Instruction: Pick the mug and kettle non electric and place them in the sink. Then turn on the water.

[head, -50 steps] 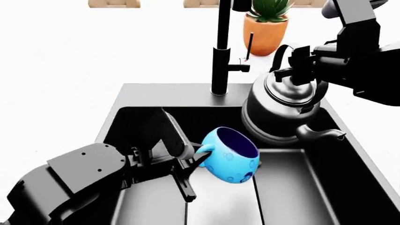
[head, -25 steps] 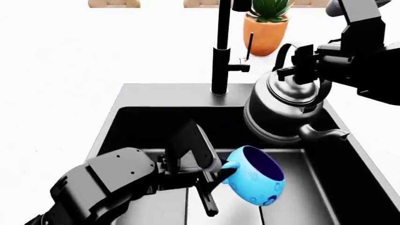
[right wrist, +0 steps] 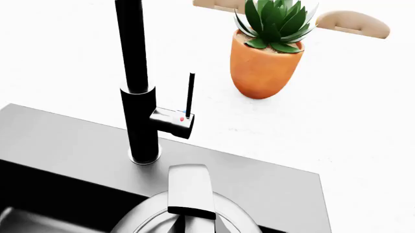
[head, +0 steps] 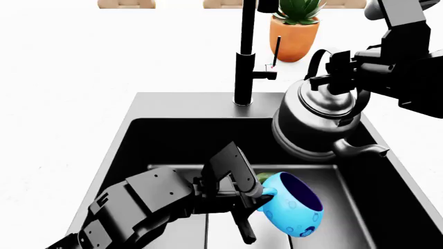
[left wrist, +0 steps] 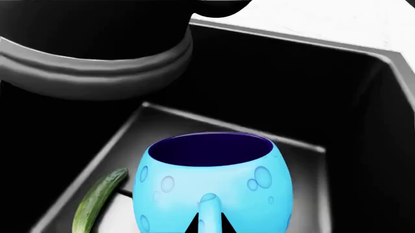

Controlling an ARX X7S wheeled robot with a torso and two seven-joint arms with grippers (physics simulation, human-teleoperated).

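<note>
We log the left gripper (head: 254,199) pinching the bulbous bright-blue mug (head: 292,205) by its handle (lower centre of the black basin (head: 138,135)); the right gripper (head: 332,70) clamps the grey metal kettle (head: 315,122), which may strike the mug when lowered.

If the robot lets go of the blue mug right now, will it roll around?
Probably a bit. The mug is round and bulbous, and the left tool holds it tilted by its small handle over the sink, so it may rock or tip. Its glossy surface looks slippery.
</note>
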